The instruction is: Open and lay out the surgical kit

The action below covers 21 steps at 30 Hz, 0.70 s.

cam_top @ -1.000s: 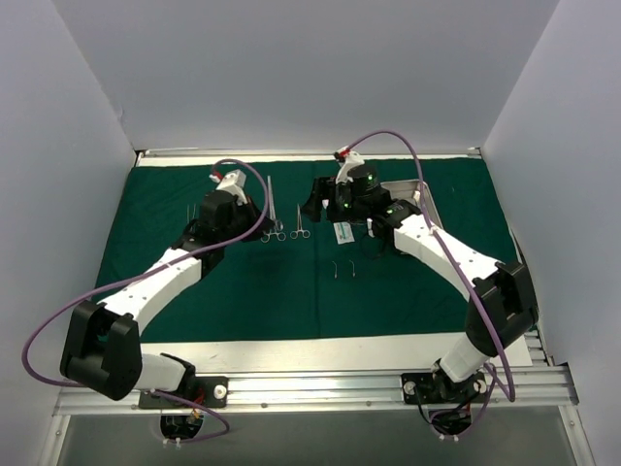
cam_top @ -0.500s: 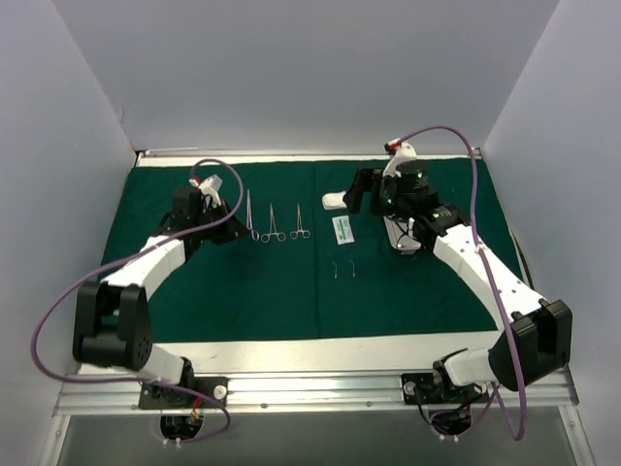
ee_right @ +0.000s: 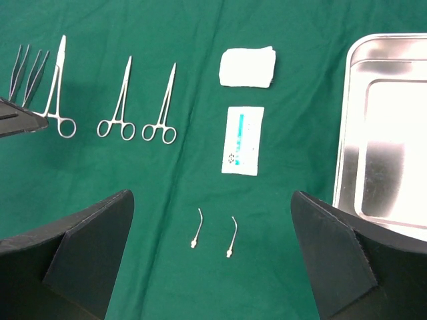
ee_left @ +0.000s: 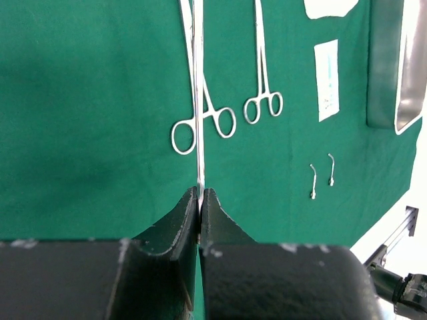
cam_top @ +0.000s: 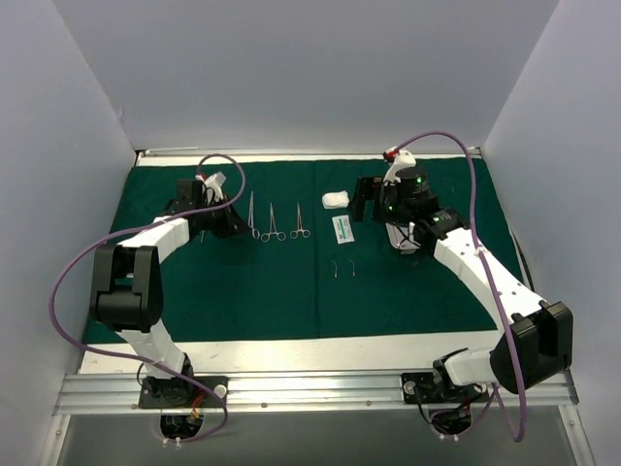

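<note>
The dark green drape (cam_top: 291,282) lies spread flat. On it lie three silver scissor-like instruments (cam_top: 274,223) in a row, the white gauze wad (ee_right: 247,67), the white-green packet (ee_right: 243,140) and two small curved needles (ee_right: 213,235). The steel tray (ee_right: 383,127) lies at the right, empty where it shows. My left gripper (ee_left: 200,192) is shut on the leftmost scissor-like instrument, low over the drape just left of the instrument row (ee_left: 203,113). My right gripper (ee_right: 220,267) is open and empty, held above the needles, between the packet and the tray.
Grey walls close in the back and both sides. A bare white table strip (cam_top: 291,351) and a metal rail (cam_top: 310,388) run along the near edge. Two pairs of tweezers (ee_right: 37,67) lie beside the left gripper.
My right gripper has moved right, off the gauze wad, which now lies uncovered. My left arm has folded further, with its gripper still at the left end of the instrument row.
</note>
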{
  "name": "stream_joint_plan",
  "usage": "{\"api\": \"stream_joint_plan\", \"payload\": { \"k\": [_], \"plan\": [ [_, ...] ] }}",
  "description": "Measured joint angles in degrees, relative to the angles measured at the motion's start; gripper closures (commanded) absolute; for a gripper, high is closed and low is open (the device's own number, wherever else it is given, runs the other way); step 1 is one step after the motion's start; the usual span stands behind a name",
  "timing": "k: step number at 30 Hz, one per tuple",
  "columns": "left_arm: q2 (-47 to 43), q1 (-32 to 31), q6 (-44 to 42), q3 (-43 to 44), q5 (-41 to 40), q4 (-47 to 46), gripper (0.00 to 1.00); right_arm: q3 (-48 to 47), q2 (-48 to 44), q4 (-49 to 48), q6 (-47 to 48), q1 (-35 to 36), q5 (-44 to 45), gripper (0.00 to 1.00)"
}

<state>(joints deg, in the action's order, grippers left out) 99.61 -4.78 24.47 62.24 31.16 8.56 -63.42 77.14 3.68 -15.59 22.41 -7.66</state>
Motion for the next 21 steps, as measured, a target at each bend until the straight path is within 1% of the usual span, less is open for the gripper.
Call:
{"api": "stream_joint_plan", "payload": {
  "k": [14,21],
  "plan": [
    [5.86,1.55,0.17,0.33,0.66,-0.52,0.97,0.02,0.0,0.0,0.74,0.0,-0.09,0.0],
    [7.08,2.32,1.07,0.35,1.42,-3.32,0.97,0.28,0.0,0.04,0.74,0.0,-0.09,0.0]
  ]
}}
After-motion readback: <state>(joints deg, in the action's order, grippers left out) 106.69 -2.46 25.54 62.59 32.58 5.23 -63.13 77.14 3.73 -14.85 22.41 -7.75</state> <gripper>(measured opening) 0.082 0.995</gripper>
